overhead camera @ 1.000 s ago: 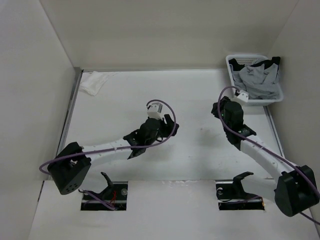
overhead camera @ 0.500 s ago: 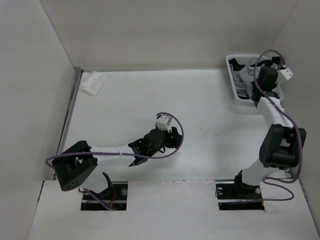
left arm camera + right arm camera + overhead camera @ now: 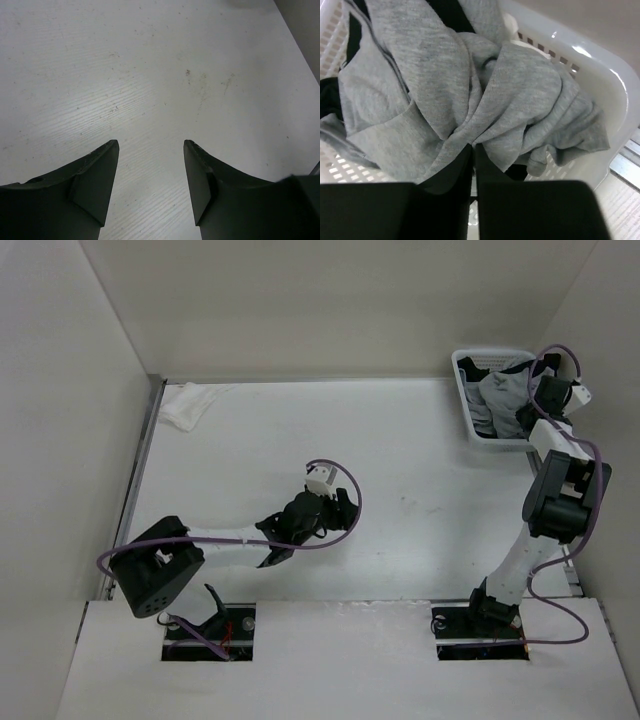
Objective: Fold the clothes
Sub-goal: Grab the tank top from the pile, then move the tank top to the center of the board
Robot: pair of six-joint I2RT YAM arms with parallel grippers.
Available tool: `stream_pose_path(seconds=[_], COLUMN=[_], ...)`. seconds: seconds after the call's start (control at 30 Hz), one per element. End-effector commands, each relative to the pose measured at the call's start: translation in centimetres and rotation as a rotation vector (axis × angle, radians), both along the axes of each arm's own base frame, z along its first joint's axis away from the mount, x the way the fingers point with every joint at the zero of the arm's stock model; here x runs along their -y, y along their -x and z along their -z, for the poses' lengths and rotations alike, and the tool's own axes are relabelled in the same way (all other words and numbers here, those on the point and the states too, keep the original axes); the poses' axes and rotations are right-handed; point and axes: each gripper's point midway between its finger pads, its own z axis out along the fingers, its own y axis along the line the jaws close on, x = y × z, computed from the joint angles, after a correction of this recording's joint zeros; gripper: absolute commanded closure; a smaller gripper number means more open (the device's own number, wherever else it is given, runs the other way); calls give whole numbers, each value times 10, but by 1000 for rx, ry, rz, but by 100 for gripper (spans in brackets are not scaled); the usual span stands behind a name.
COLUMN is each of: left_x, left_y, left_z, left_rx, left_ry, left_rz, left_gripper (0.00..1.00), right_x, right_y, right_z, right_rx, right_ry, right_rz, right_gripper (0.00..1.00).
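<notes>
Our right hand (image 3: 472, 148) has swung across into the basket (image 3: 605, 80) and now pinches a fold of the grey tank top (image 3: 445, 80), which lies crumpled inside the basket. Our left hand (image 3: 150, 150) hangs spread over the table (image 3: 150, 60), well clear of the basket; we reckon lifting out, spreading and folding all remain.

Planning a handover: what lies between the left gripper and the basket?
Only bare table separates left gripper from basket, per the top view.
</notes>
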Motion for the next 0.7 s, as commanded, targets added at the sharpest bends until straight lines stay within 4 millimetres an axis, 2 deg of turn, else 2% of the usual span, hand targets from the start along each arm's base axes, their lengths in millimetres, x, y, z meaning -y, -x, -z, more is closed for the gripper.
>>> stream_pose_path(seconds=[0.0, 0.03, 0.07, 0.1, 0.13, 0.2, 0.27, 0.3, 0.33, 0.4, 0.5, 0.57, 0.67], left_x=[5, 5, 5, 5, 4, 3, 3, 1, 0, -9, -24, -46, -75], left_y=[-2, -2, -2, -2, -3, -3, -3, -4, -4, -9, -17, -25, -34], left_z=[-16, -16, -16, -16, -16, -17, -17, -17, -18, -22, -30, -46, -60], left_rx=[29, 29, 30, 30, 30, 30, 26, 26, 26, 27, 19, 31, 42], left_ry=[68, 68, 69, 69, 69, 72, 77, 81, 86, 107, 147, 202, 252], left_rz=[13, 13, 13, 11, 9, 7, 4, -2, -6, -35, -83, -142, -221], left_gripper=[47, 47, 47, 47, 47, 47, 47, 47, 47, 47, 47, 47, 47], right_x=[0, -2, -7, -8, -12, -34, -63, -90, -106, -150, -203, -248, -289], right_y=[-17, -14, -8, -3, 6, 24, 50, 70, 84, 125, 178, 224, 261], right_z=[-55, -69, -92, -103, -127, -177, -229, -264, -285, -332, -380, -419, -450], right_rx=[164, 193, 245, 266, 317, 432, 546, 624, 671, 791, 921, 1022, 1099], right_ry=[23, 28, 44, 56, 85, 129, 166, 186, 199, 211, 195, 143, 88], right_rz=[-53, -53, -52, -49, -49, -66, -95, -124, -142, -213, -333, -467, -615], right_gripper=[100, 100, 100, 100, 100, 100, 100, 100, 100, 100, 100, 100, 100])
